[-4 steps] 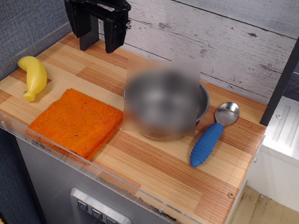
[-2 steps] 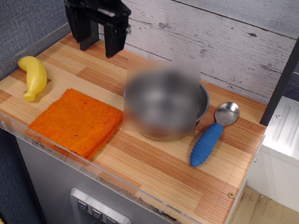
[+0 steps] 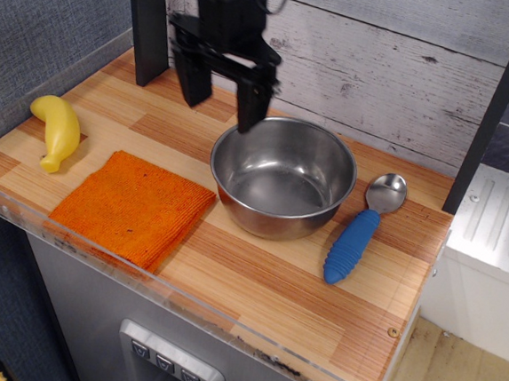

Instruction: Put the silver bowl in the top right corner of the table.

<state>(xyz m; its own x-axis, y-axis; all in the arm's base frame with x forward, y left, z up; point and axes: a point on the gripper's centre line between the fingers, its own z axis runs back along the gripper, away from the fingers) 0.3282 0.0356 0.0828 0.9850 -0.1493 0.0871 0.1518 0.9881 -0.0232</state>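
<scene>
Whitewashed plank wall behind, grey textured panel to the left; the table (image 3: 255, 284) is a striped wooden top with a clear plastic rim along its front and left edges.

The silver bowl (image 3: 282, 177) sits upright and empty, somewhat right of the table's middle and nearer the back edge than the front. It is not held.

Change noted: the gripper (image 3: 222, 97), which hung over the back left corner a moment ago, has travelled right and now stands just beside the bowl's back left rim. Its jaws are spread apart with nothing between them (one finger looks close to the rim; contact cannot be confirmed). Judgement: the approach is under way, the grasp not yet made.

An orange cloth (image 3: 132, 206) lies just left of the bowl, its corner near the bowl's wall. A blue-handled spoon (image 3: 362, 230) lies just right of it, pointing toward the back right corner. A yellow banana (image 3: 56, 130) rests near the left edge.

Open room: the back right corner holds only the spoon's head close by. Clearance there is narrow, and the dark post at the right edge limits it further.
</scene>
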